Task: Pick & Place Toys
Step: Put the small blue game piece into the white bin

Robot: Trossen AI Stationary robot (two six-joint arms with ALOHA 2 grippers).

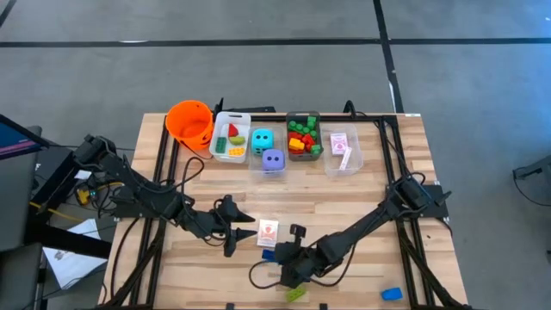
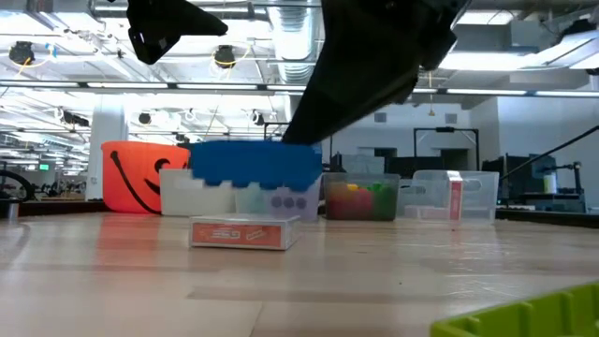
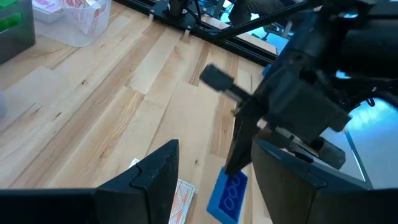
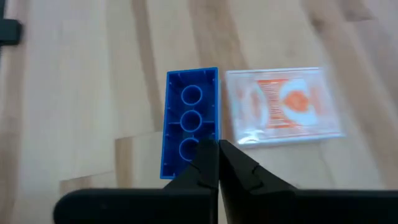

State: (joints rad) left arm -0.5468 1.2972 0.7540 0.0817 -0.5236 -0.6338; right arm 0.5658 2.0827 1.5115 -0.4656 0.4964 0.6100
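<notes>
1. Near the front middle of the wooden slatted surface, the right gripper has its fingers pinched together on the thin wall of a blue rectangular plastic brick, hollow side facing the wrist camera; the low view shows the brick lifted clear of the wood, apparently for carrying.
2. Just beside it lies a red-backed wrapped pack of playing cards, flat and not yet collected.
3. Left gripper hovers close by, fingers apart and empty, likely waiting its turn.
4. Clear plastic bins along the back hold sorted toys, so the brick probably belongs there.
5. A green plastic brick and another blue brick lie at the front edge.
</notes>
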